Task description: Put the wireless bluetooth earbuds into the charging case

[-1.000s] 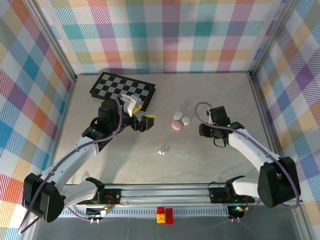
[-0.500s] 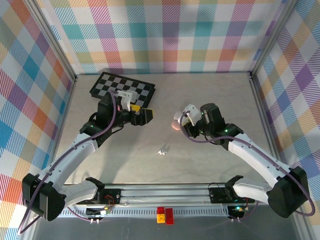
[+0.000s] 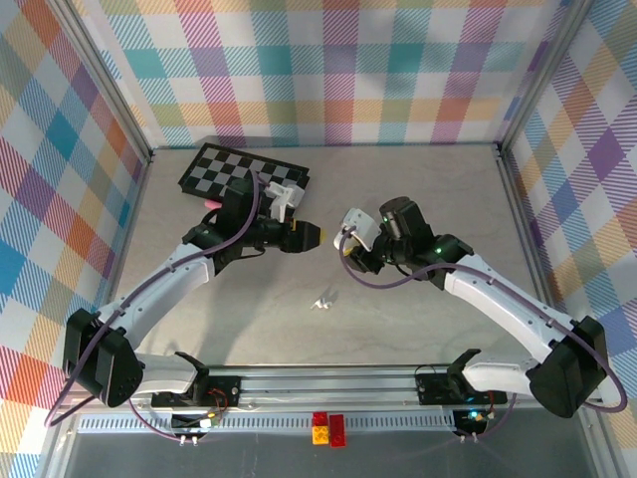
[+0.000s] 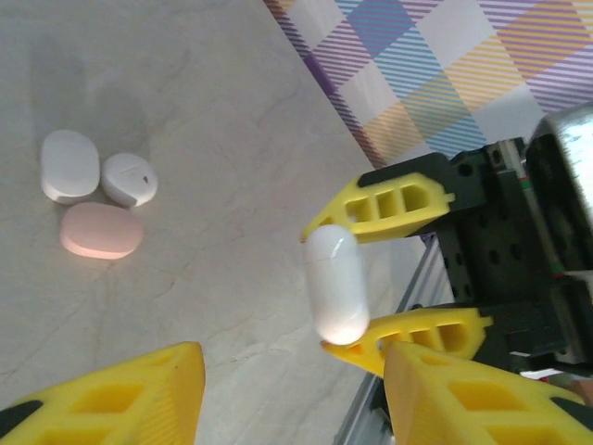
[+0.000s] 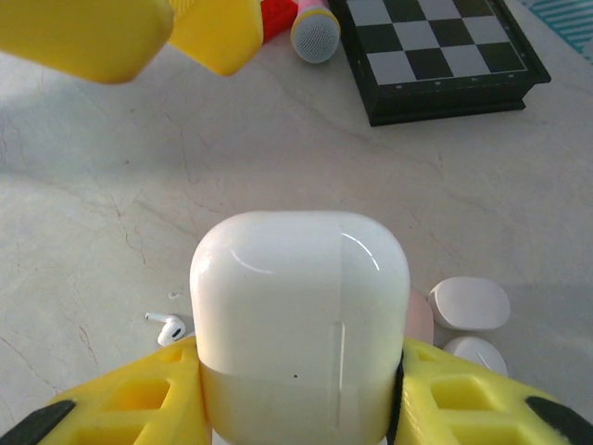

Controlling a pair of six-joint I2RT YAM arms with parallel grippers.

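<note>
A white charging case (image 5: 298, 324) stands upright between the yellow fingers of my right gripper (image 5: 298, 394), which is shut on its lower half. In the left wrist view the same case (image 4: 334, 283) hangs above the table in those fingers. My left gripper (image 4: 292, 399) faces it from close by, its jaws apart with nothing between them. From above, the left gripper (image 3: 311, 236) and right gripper (image 3: 345, 251) nearly meet at mid-table. White earbuds (image 3: 321, 302) lie loose on the table nearer the arm bases; one earbud (image 5: 169, 326) shows beside the case.
Three pebble-shaped cases lie together: two white (image 4: 69, 165) (image 4: 130, 178) and one pink (image 4: 102, 230). A folded chessboard (image 3: 244, 174) sits at the back left with a toy microphone (image 5: 315, 32) by it. Lego bricks (image 3: 328, 428) rest on the front rail.
My right arm has swung left, carrying the case over the pebble cases. My left gripper has moved right to meet it, and its jaws have narrowed.
</note>
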